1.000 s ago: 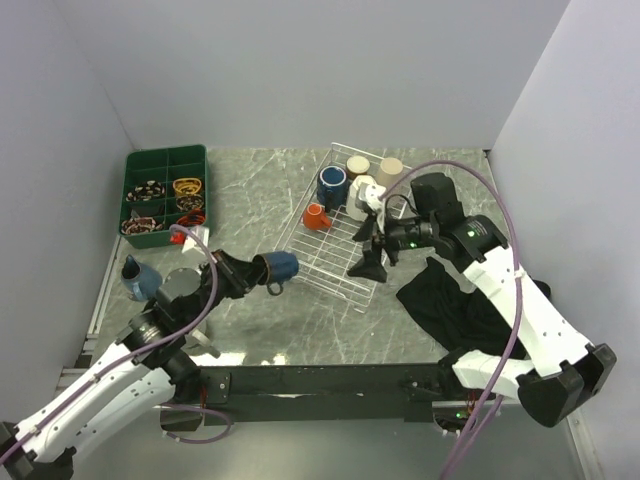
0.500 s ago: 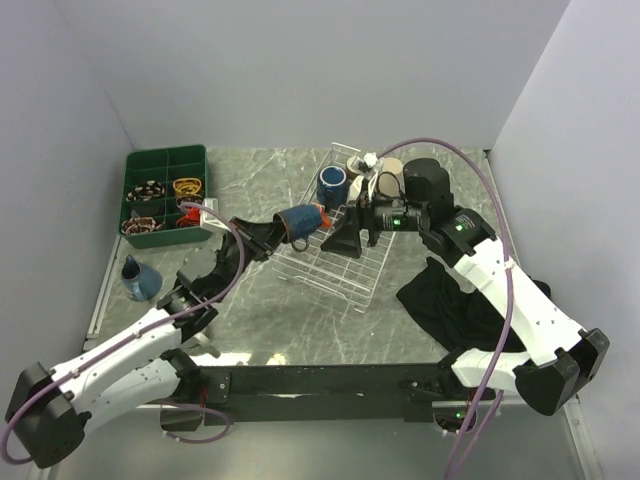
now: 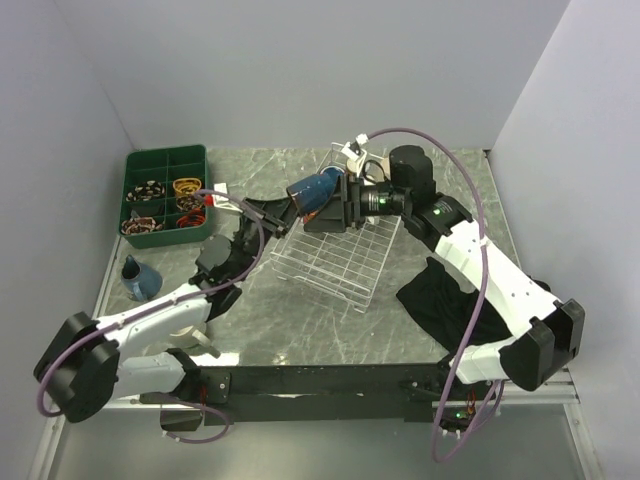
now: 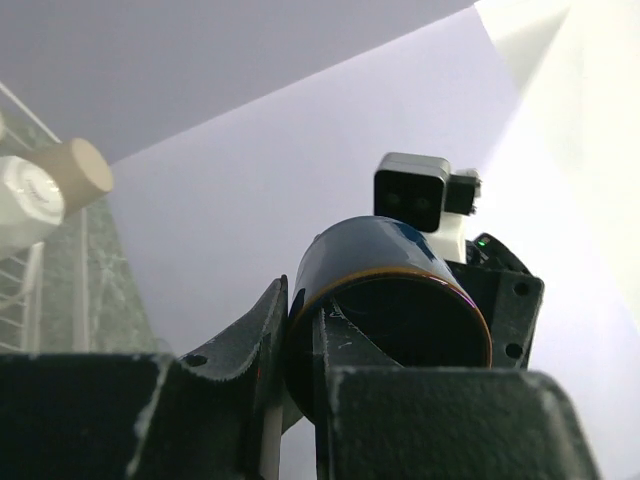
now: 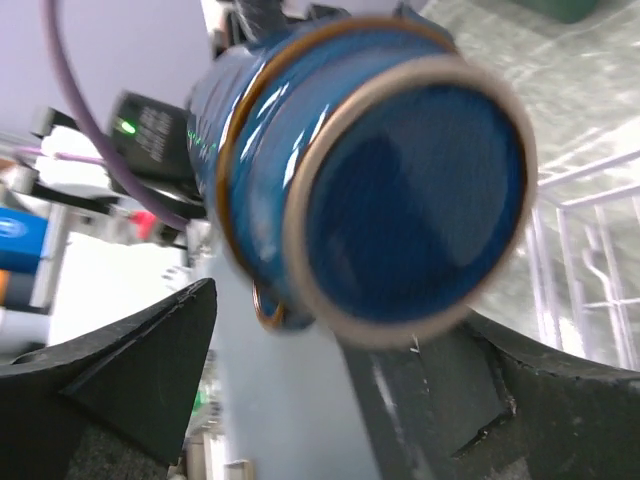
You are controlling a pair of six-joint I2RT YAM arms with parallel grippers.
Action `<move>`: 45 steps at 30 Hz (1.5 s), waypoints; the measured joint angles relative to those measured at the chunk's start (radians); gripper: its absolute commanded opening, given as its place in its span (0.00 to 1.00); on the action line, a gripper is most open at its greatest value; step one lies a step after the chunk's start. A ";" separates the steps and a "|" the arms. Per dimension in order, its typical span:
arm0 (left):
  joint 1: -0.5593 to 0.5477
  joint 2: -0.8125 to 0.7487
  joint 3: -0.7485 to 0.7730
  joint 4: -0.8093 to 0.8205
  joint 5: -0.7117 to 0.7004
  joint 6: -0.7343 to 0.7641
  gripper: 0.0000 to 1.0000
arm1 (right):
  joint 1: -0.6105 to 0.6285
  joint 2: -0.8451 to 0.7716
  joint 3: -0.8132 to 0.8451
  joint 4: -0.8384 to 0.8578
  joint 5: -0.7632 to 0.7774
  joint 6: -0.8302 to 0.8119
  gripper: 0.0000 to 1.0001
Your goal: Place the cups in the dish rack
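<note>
The left gripper (image 3: 292, 204) was clamped on the rim of a glossy dark blue ceramic mug (image 3: 316, 189). In the left wrist view its fingers (image 4: 268, 330) pinched the mug's wall (image 4: 390, 262), one inside the mouth and one outside. The mug lay on its side in the air, mouth turned toward the left arm and base toward the right arm, above the far left part of the large white wire dish rack (image 3: 335, 262).

The right gripper (image 3: 340, 206) met the mug from the other end with its jaws spread wide. In the right wrist view the mug's round, pale-ringed base (image 5: 405, 190) faced the camera and a small handle loop showed beneath its body. The two dark fingers (image 5: 140, 370) stood on either side of it. A gap showed on the left side, and contact on the right could not be told.

At the left edge of the left wrist view, a beige cylindrical cup (image 4: 76, 172) and a white cup (image 4: 26, 205) stood by the rack's wires.

The rack sat on the grey marble-patterned table (image 3: 300, 320). To the left lay a dark green compartment tray (image 3: 165, 160), and nearer the arms a small navy cup (image 3: 140, 279) stood on the table. A black cloth (image 3: 445, 300) lay right of the rack.
</note>
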 measured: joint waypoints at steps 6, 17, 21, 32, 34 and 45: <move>0.000 0.084 0.037 0.101 0.044 -0.041 0.01 | -0.045 0.016 0.002 0.140 -0.092 0.179 0.65; -0.016 0.148 0.097 0.162 0.063 -0.041 0.01 | -0.118 -0.003 -0.080 0.361 -0.165 0.397 0.41; -0.031 0.158 0.148 0.112 0.056 0.014 0.01 | -0.145 -0.024 -0.112 0.436 -0.191 0.475 0.26; -0.060 0.180 0.241 -0.009 0.053 0.146 0.04 | -0.213 -0.045 -0.179 0.578 -0.246 0.600 0.00; -0.060 0.188 0.256 -0.023 0.058 0.159 0.15 | -0.223 -0.047 -0.190 0.599 -0.249 0.609 0.00; -0.081 0.205 0.265 -0.100 0.113 0.198 0.70 | -0.282 -0.101 -0.262 0.648 -0.283 0.629 0.00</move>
